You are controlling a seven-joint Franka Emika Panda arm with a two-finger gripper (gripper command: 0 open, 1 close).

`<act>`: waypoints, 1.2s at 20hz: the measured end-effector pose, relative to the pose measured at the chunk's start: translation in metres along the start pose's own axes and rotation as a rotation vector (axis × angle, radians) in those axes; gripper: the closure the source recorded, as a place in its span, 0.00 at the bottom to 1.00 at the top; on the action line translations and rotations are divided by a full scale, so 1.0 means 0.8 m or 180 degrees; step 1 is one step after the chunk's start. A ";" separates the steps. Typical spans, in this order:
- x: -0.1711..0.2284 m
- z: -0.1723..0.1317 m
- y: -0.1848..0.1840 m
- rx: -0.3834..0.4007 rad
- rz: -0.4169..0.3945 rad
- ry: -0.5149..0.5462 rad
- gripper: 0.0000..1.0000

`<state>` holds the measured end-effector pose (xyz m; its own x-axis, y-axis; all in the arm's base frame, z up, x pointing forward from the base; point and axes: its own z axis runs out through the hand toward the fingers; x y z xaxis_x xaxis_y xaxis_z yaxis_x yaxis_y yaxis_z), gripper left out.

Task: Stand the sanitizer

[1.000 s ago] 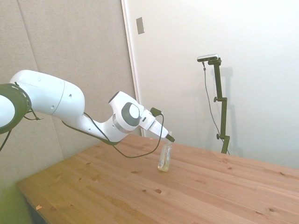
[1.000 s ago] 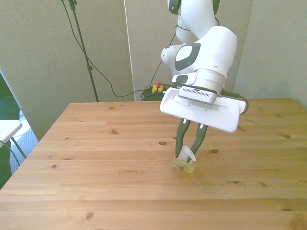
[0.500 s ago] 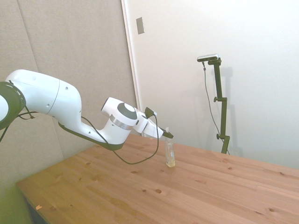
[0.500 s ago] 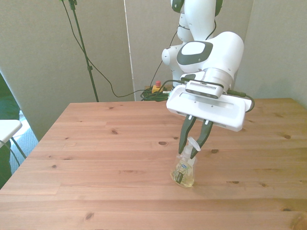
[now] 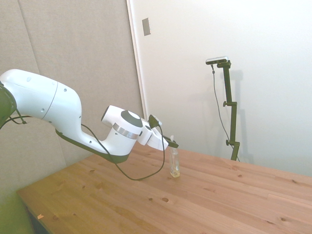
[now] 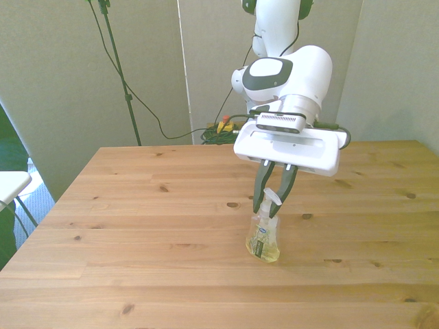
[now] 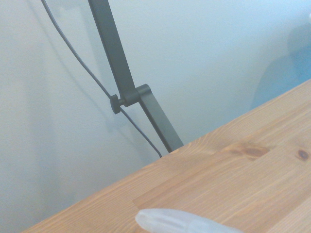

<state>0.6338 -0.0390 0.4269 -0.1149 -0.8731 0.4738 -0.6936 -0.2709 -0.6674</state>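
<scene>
Now upright, sanitizer (image 6: 263, 240) (pump top pinched), hand (image 6: 272, 207) still at it

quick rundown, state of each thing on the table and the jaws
small slim clear plastic sanitizer bottle with yellowish liquid and white pump top: upright, base on the table, top between the jaws
white Franka arm's two-finger gripper: jaws closed around the bottle's pump top
wooden table: bears only the bottle
</scene>
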 end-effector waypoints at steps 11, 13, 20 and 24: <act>-0.001 -0.010 0.011 -0.0035 0.0038 -0.0069 0.00; -0.001 -0.012 0.012 -0.0039 0.0048 -0.0082 0.00; -0.005 -0.024 0.016 -0.0236 -0.0067 -0.0359 0.00; -0.008 -0.053 0.020 -0.0409 -0.0222 -0.0654 0.00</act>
<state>0.5930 -0.0202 0.4374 0.0742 -0.9217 0.3807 -0.7811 -0.2910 -0.5524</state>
